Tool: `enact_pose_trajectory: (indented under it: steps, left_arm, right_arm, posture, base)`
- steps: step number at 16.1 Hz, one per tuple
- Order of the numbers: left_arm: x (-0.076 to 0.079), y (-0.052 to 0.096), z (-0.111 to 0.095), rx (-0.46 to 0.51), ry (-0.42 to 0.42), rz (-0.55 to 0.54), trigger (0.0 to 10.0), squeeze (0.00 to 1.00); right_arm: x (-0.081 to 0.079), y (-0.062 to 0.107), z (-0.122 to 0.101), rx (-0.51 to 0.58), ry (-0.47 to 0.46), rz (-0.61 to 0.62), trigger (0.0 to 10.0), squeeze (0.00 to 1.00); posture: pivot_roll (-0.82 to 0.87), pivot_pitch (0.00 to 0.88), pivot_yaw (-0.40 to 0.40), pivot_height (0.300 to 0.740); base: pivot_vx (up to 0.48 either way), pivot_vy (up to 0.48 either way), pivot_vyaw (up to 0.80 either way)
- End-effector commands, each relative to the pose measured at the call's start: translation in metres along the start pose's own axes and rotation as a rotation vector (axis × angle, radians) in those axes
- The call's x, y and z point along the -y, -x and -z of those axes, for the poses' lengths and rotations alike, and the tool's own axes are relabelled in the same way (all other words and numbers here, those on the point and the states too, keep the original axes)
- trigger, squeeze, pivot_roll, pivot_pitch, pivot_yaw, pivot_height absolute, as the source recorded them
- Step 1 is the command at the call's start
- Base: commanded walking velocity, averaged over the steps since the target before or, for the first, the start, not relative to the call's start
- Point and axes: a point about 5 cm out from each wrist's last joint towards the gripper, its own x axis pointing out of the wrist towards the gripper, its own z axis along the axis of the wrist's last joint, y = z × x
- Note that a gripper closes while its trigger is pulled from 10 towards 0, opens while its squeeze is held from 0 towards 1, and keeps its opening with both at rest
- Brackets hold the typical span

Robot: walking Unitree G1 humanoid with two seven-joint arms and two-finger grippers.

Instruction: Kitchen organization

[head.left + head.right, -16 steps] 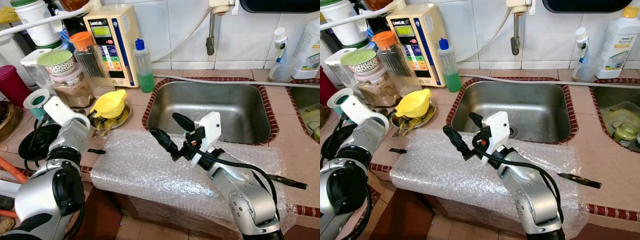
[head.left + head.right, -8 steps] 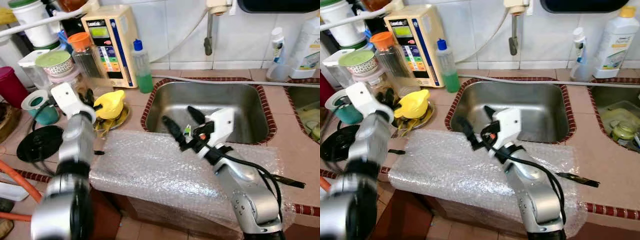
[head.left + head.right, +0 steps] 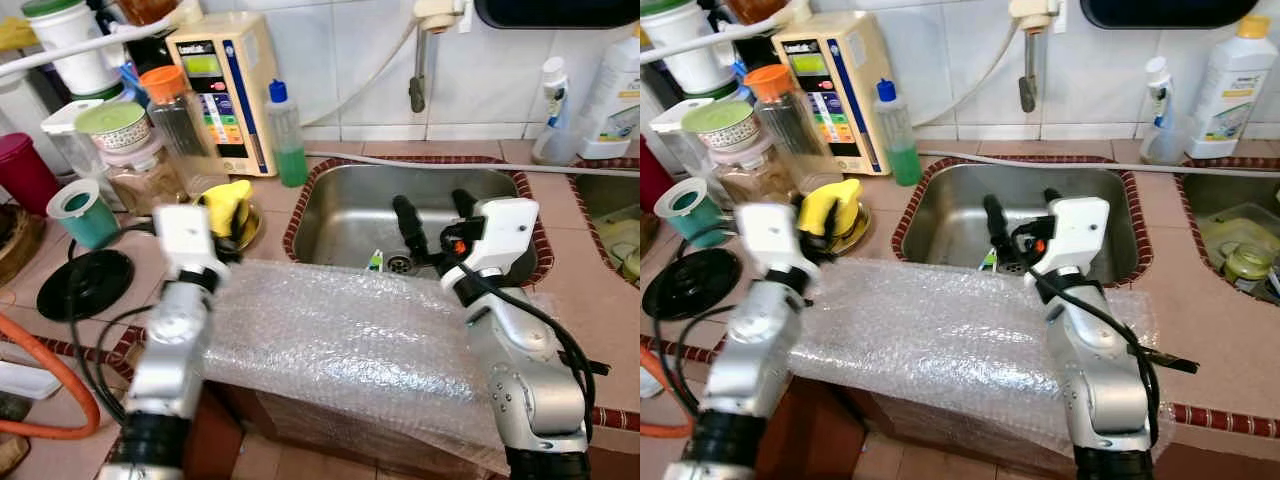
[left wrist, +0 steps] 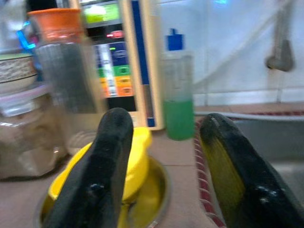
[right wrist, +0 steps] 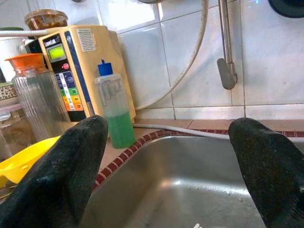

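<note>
The steel sink [image 3: 480,215] anchors the scene, its basin rimmed by a band of red-brown tile. The right gripper [image 3: 435,215] hangs over the basin with its two black fingers spread wide and nothing between them; in the right wrist view the fingers [image 5: 57,175] frame open basin and the tiled wall behind. A small green item [image 3: 375,261] lies on the sink floor near the drain, just beside the front rim. A sheet of bubble wrap [image 3: 340,340] covers the counter in front of the sink and droops over the counter's front edge. To the left of the sink, the left gripper [image 4: 164,166] hovers by a yellow funnel-like piece [image 3: 232,203] sitting in a shallow metal dish [image 3: 852,238]; its fingers are parted and grip nothing, one finger [image 4: 102,175] standing in front of the yellow piece. Behind the dish, at the sink's back-left corner, stand a bottle of green liquid [image 3: 287,135], a cream appliance with coloured buttons [image 3: 225,90] and an orange-lidded jar [image 3: 175,115], crowded close together. A black round lid [image 3: 85,285] lies flat further left of the sink.
</note>
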Motion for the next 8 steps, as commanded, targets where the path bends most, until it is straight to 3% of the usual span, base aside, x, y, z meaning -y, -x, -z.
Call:
enact_pose_trajectory:
  steps: [1,8]
  left_arm:
    - [0.003,0.002,-0.003,-0.005,-0.024,0.017,10.0,1.00]
    - [0.025,0.002,0.004,-0.067,0.046,0.065,10.0,1.00]
  right_arm:
    - [0.000,-0.003,-0.001,0.005,0.006,0.012,10.0,0.00]
    - [0.008,-0.004,-0.009,0.019,0.043,0.032,10.0,0.00]
  posture:
    - [0.07,0.000,0.164,0.740]
    - [0.02,0.000,0.118,0.740]
  base:
    - [0.000,0.000,0.00]
    - [0.000,0.000,-0.06]
